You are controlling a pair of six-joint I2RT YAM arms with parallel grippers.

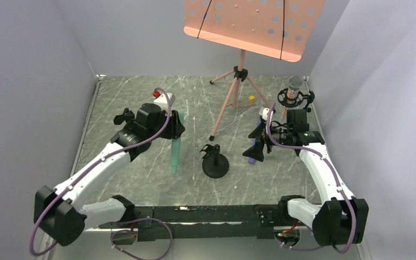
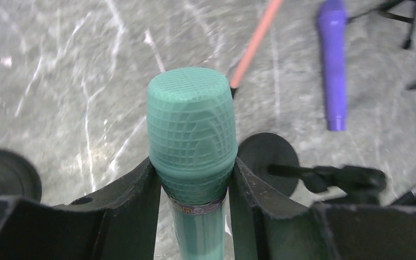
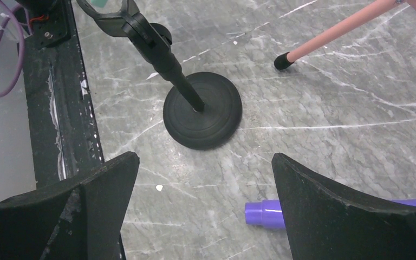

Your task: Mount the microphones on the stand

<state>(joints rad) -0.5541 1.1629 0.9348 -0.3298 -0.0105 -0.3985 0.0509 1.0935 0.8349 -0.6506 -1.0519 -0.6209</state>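
Observation:
My left gripper point(image 1: 171, 123) is shut on the mint green microphone point(image 1: 176, 153) and holds it nearly level over the table, left of the small black desk stand point(image 1: 215, 164). In the left wrist view the fingers point(image 2: 135, 200) clamp just below its mesh head point(image 2: 192, 124). The purple microphone point(image 1: 255, 153) lies on the table under my right gripper point(image 1: 257, 140), which is open above it; its end point(image 3: 262, 213) shows by the right finger. The stand's empty clip point(image 3: 116, 16) rises from its round base point(image 3: 203, 111). The silver microphone with the grey mesh head point(image 1: 295, 83) sits in a black shock mount point(image 1: 294, 98) at the back right.
A pink music stand point(image 1: 249, 21) on a tripod point(image 1: 232, 103) stands at the back centre, one leg foot point(image 3: 280, 60) near the black stand. A small yellow bit point(image 1: 251, 98) lies at the back. Grey walls close in the table.

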